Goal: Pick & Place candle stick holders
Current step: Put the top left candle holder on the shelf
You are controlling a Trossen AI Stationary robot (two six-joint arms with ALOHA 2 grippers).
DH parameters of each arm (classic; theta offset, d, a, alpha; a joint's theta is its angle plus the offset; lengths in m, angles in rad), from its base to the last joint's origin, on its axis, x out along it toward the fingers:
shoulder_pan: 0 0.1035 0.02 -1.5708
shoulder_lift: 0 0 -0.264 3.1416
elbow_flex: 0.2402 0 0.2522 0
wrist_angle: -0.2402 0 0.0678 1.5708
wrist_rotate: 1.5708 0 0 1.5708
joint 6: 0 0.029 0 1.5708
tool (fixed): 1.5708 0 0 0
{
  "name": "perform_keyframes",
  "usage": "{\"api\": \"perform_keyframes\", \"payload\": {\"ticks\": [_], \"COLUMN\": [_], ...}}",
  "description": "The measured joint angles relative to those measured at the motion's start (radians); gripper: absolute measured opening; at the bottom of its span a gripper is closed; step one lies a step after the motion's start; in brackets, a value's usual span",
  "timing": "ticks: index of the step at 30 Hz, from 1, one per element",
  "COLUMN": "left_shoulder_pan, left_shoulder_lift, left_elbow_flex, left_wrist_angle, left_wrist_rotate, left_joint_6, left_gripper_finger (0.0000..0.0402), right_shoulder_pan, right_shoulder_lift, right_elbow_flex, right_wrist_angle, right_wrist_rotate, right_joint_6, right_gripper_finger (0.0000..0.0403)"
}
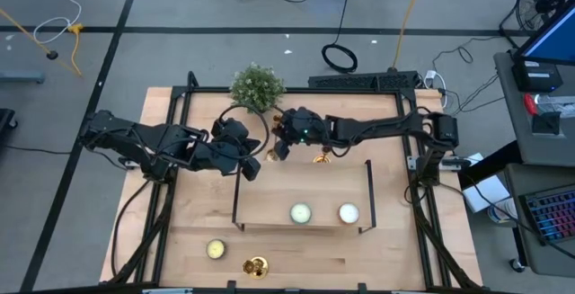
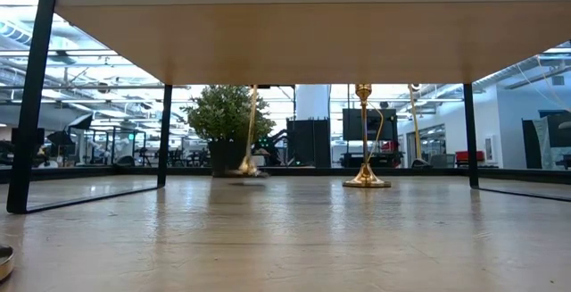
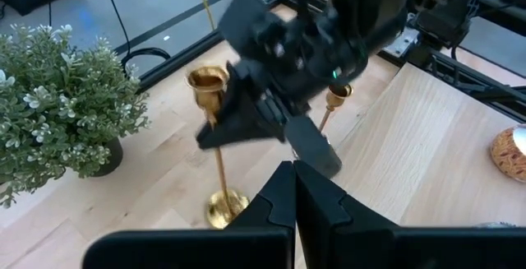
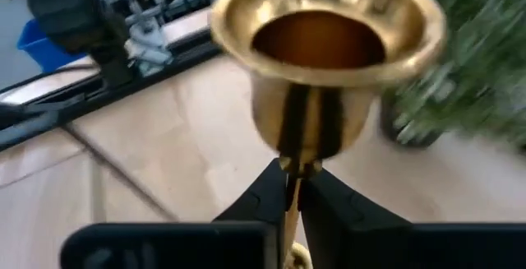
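Note:
My right gripper (image 1: 275, 149) is shut on a gold candle stick holder (image 3: 215, 141) that stands tilted near the plant; the low view shows it leaning (image 2: 251, 131). A second holder (image 1: 322, 157) stands upright on its round base behind the shelf and shows in the low view (image 2: 364, 136). A third gold holder (image 1: 256, 265) sits by the table's near edge. My left gripper (image 1: 248, 164) is shut and empty, just left of the held holder, and shows in its own wrist view (image 3: 294, 197). My right gripper pinches the holder's thin stem right below the top cup (image 4: 293, 164) between its two fingers. The fingers come level from the table's right side and lie across the stem. The holder leans, its base (image 3: 223, 208) at or just above the table; I cannot tell which.
A bushy green plant (image 1: 257, 87) stands at the far edge. A raised shelf (image 1: 269, 195) on black legs carries two round candles (image 1: 300, 213) (image 1: 348, 212). Another candle (image 1: 216, 249) lies near the front. The table's black frame (image 1: 171, 132) runs along the sides.

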State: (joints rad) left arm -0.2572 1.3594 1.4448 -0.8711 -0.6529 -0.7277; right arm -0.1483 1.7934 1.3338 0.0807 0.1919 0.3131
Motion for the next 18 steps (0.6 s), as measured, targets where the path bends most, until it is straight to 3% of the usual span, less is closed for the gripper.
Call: {"api": "perform_keyframes", "payload": {"ticks": [6,14,18], "left_shoulder_pan": [0.000,0.000,0.000], "left_shoulder_lift": [0.000,0.000,0.000], "left_elbow_flex": [0.000,0.000,0.000], "left_wrist_angle": [0.000,0.000,0.000], "left_wrist_rotate": [0.000,0.000,0.000], "left_joint_6": [-0.003,-0.003,-0.003], "left_gripper_finger": [0.0001,0.0001,0.0001], "right_shoulder_pan": [-0.044,-0.081,-0.099], "right_shoulder_lift": [-0.057,-0.168,-0.233], "right_elbow_flex": [0.000,0.000,0.001], "right_wrist_angle": [0.004,-0.027,-0.032], "right_wrist_rotate": [0.088,0.311,0.339], "right_joint_6": [-0.056,-0.143,-0.172], "right_gripper_finger": [0.0017,0.0012,0.0012]}}
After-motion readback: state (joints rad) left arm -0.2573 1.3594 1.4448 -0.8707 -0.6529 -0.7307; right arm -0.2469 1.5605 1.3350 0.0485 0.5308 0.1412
